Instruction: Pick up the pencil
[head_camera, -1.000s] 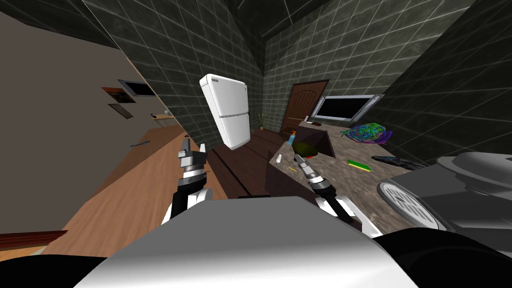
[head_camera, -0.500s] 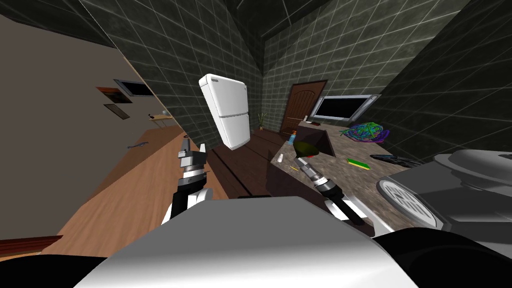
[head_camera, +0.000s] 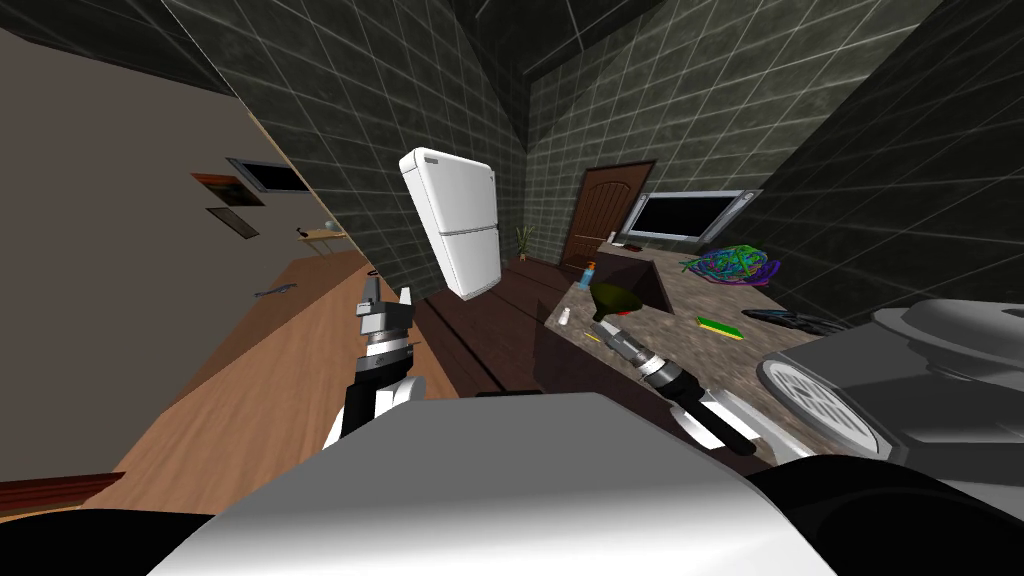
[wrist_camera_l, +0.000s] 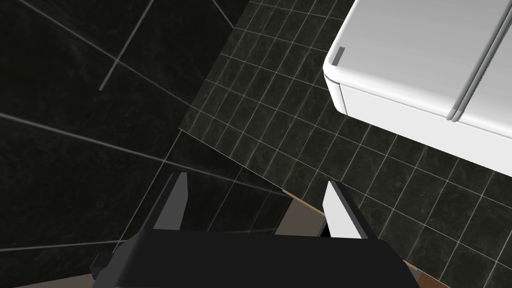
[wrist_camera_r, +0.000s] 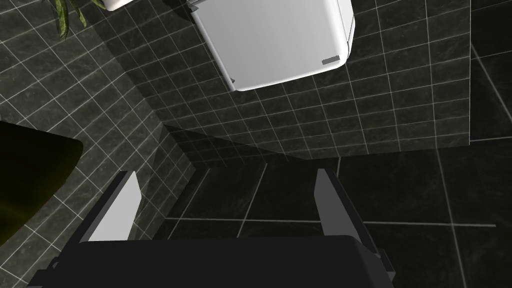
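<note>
The pencil (head_camera: 588, 337) is a short yellow stick lying on the speckled countertop (head_camera: 690, 350) near its left edge. My right gripper (head_camera: 601, 323) reaches over the counter, its tips just beyond the pencil and beside a dark green bowl (head_camera: 612, 298). In the right wrist view the right gripper (wrist_camera_r: 226, 174) stands open with nothing between its fingers, and the bowl's edge (wrist_camera_r: 30, 185) shows beside one finger. My left gripper (head_camera: 389, 292) is raised off to the left over the wooden floor; the left wrist view shows the left gripper (wrist_camera_l: 256, 180) open and empty.
On the counter are a small white bottle (head_camera: 566, 316), a blue bottle (head_camera: 589, 272), a green sponge (head_camera: 718, 326) and a colourful tangle (head_camera: 735, 265). A grey appliance (head_camera: 900, 380) crowds the right. A white fridge (head_camera: 455, 220) stands ahead, a brown door (head_camera: 600, 215) behind.
My right arm has drawn back slightly over the counter, its tips moving a little away from the green bowl towards the pencil. The left arm has not moved.
</note>
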